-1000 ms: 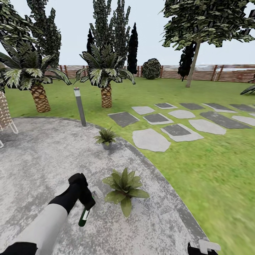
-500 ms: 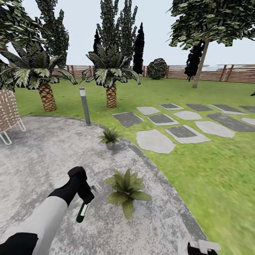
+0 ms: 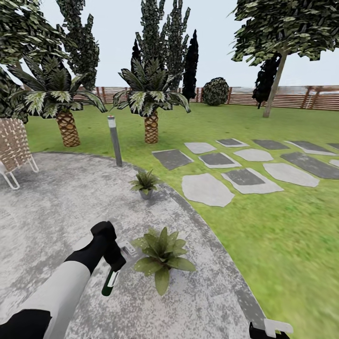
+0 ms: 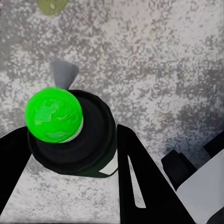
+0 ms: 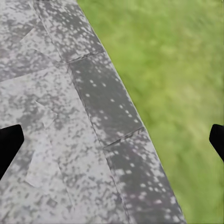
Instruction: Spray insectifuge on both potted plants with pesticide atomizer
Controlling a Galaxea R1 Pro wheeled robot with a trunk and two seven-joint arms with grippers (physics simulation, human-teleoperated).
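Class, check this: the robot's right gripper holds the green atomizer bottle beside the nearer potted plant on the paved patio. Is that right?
No. The left gripper holds the atomizer, as the head view shows; it is beside the nearer potted plant on the patio.

The left gripper (image 4: 74,154) is closed on the pesticide atomizer (image 4: 70,135), seen end-on: a bright green rounded end sits in the middle of a wide black body, with a sliver of white label at its edge. One black finger (image 4: 140,182) presses against the bottle's side and the other shows as a dark wedge on the opposite side. Beyond lies the grey mottled patio (image 4: 158,60), with a pale green leaf tip (image 4: 52,5) at the frame's edge and a small grey cone-shaped form (image 4: 64,72) just past the bottle.
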